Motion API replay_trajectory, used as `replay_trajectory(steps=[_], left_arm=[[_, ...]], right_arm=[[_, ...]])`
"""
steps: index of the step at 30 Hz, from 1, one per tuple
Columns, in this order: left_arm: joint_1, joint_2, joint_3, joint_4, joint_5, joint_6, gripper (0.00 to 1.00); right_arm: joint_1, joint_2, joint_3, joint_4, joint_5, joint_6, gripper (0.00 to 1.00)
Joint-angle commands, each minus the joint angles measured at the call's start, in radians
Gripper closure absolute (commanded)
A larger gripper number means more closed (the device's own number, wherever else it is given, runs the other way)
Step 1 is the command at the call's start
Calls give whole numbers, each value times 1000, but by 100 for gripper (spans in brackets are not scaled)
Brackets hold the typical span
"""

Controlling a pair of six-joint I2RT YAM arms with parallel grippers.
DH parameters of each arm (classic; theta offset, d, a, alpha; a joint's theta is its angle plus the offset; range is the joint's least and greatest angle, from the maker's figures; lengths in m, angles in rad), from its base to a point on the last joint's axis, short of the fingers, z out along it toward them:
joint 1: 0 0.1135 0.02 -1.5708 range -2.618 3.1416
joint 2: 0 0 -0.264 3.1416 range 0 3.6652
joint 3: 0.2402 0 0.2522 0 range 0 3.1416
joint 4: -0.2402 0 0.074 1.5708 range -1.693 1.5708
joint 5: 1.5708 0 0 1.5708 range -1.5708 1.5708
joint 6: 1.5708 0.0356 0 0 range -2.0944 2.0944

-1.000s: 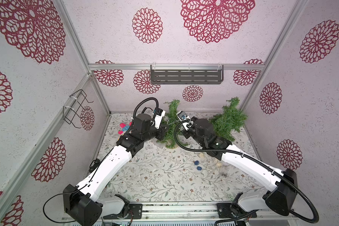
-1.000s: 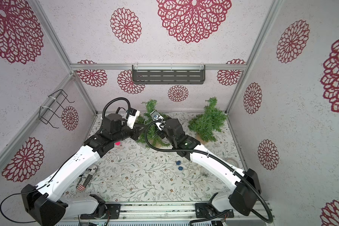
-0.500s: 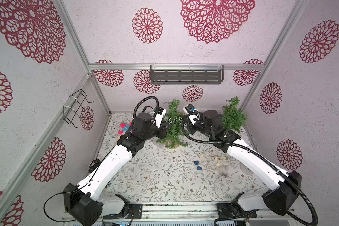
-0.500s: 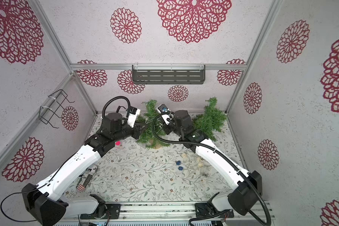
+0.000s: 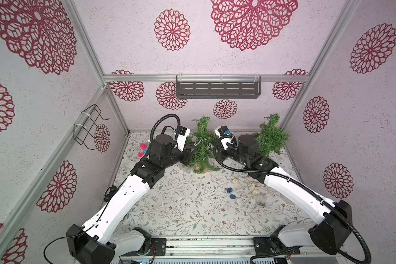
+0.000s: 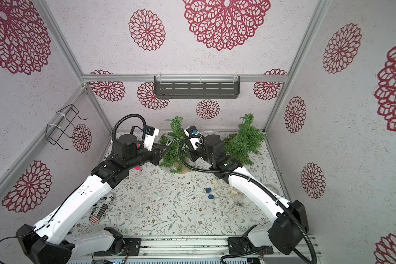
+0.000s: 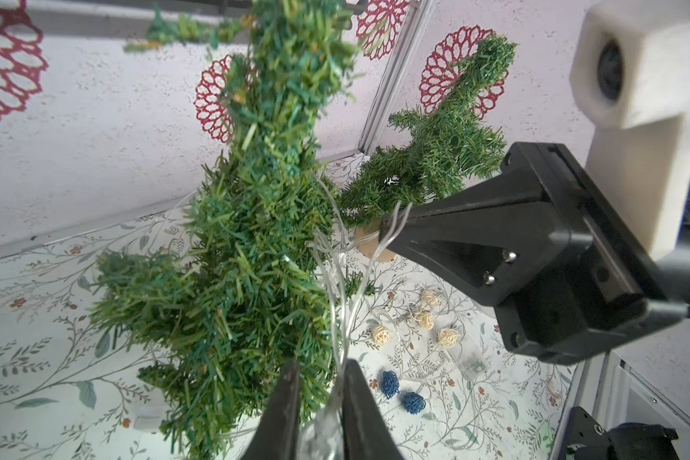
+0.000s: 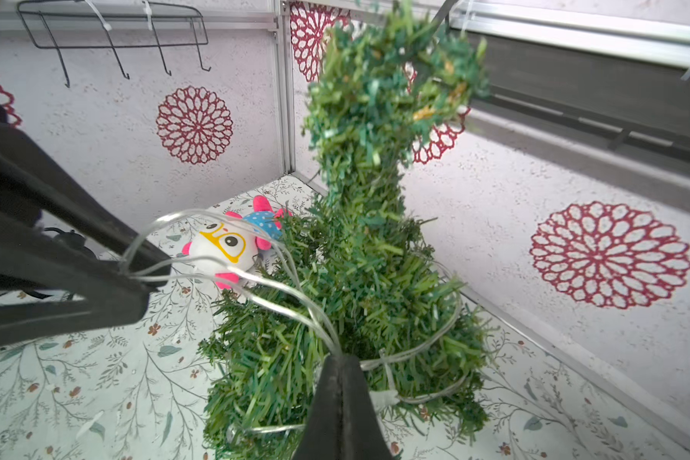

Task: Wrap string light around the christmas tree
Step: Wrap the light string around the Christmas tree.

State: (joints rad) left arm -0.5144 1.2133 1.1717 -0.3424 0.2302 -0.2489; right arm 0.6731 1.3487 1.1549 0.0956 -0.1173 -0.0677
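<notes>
The christmas tree [image 5: 201, 146] [image 6: 175, 141] stands upright at the back middle, between my two grippers. The string light [image 8: 295, 294], thin clear wire, loops round the tree's lower branches, and loose strands span from one gripper to the other. My left gripper [image 7: 322, 364] [image 5: 193, 149] is on the tree's left side, shut on a bundle of strands [image 7: 335, 302]. On the tree's right side my right gripper [image 8: 339, 358] [image 7: 387, 231] is shut, with the wire pinched at its tip. In the right wrist view the left gripper [image 8: 156, 282] shows strands leaving its tips.
A second green tree [image 5: 271, 137] stands in the back right corner. Cream and blue ball lights [image 5: 230, 193] and a clear battery box [image 7: 471, 362] lie on the floor beside the right arm. A plush toy [image 8: 224, 247] lies at the back left. A shelf [image 5: 217, 89] hangs on the back wall.
The right gripper has turned a little, staying on the tree's right side. The left arm has barely moved.
</notes>
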Motion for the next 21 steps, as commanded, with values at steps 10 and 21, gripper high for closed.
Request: replay_trajectory(steps=[10, 21], left_arm=[[-1, -6, -89, 68, 75, -96, 84], [-18, -59, -170, 20, 16, -101, 69]], right_arm=[[8, -50, -77, 250, 30, 82, 100], [20, -82, -163, 463, -164, 207, 100]])
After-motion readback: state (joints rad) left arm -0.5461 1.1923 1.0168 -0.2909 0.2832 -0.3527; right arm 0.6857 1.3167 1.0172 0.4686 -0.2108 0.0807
